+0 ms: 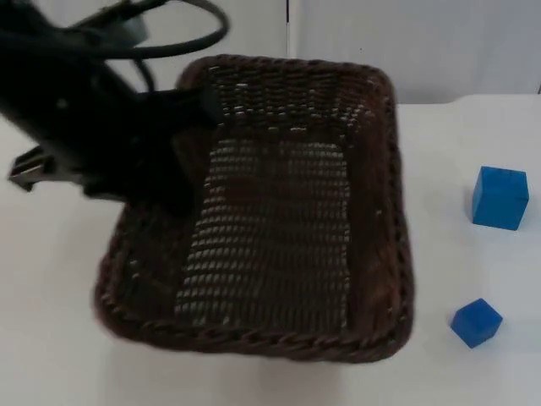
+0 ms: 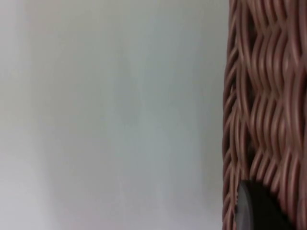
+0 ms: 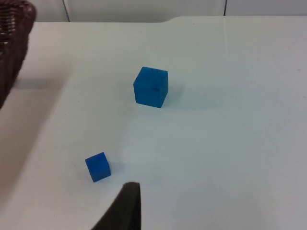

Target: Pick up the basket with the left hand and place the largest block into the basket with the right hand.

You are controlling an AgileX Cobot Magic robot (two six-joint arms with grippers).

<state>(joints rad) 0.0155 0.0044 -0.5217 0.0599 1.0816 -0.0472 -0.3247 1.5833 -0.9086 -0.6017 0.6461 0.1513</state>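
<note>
Left arm holds basket up; blocks on table

I see the left gripper (image 1: 199,110) clamped on the brown wicker basket (image 1: 279,245) at its rim. Large blue block (image 1: 500,198) & small blue block (image 1: 476,322) sit on the white table (image 1: 473,372), just right of the basket. Right gripper (image 3: 125,206) waits near them; can't tell its state.

2 blue blocks (image 3: 151,86) on white table (image 3: 230,143), apart

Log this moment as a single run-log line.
left gripper: at wicker basket rim | basket: empty | large blue block, small blue block: on table | right gripper: waiting above table
</note>
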